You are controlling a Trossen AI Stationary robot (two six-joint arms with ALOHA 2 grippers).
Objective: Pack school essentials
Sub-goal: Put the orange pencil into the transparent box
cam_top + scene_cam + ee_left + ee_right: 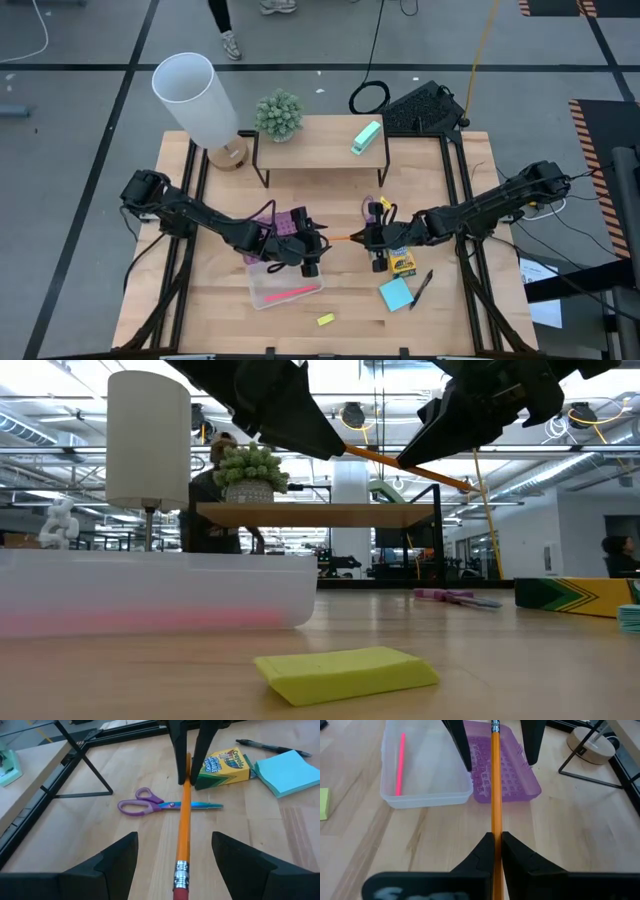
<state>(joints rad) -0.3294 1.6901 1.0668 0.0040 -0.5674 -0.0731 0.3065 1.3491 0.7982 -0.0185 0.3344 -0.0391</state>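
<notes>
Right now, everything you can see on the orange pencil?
The orange pencil is a long wooden-looking stick with a metal ferrule and reddish eraser at one end. It hangs tilted in the air above the table, clamped by the right claw, shut on it. Its eraser end reaches between the open fingers of the left claw, which do not touch it. Below lie the scissors.

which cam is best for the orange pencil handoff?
Left wrist view: the orange pencil shows almost whole, pinched by the right gripper, eraser between the open left gripper fingers. Right wrist similar; low shows its middle; high a sliver.
</notes>
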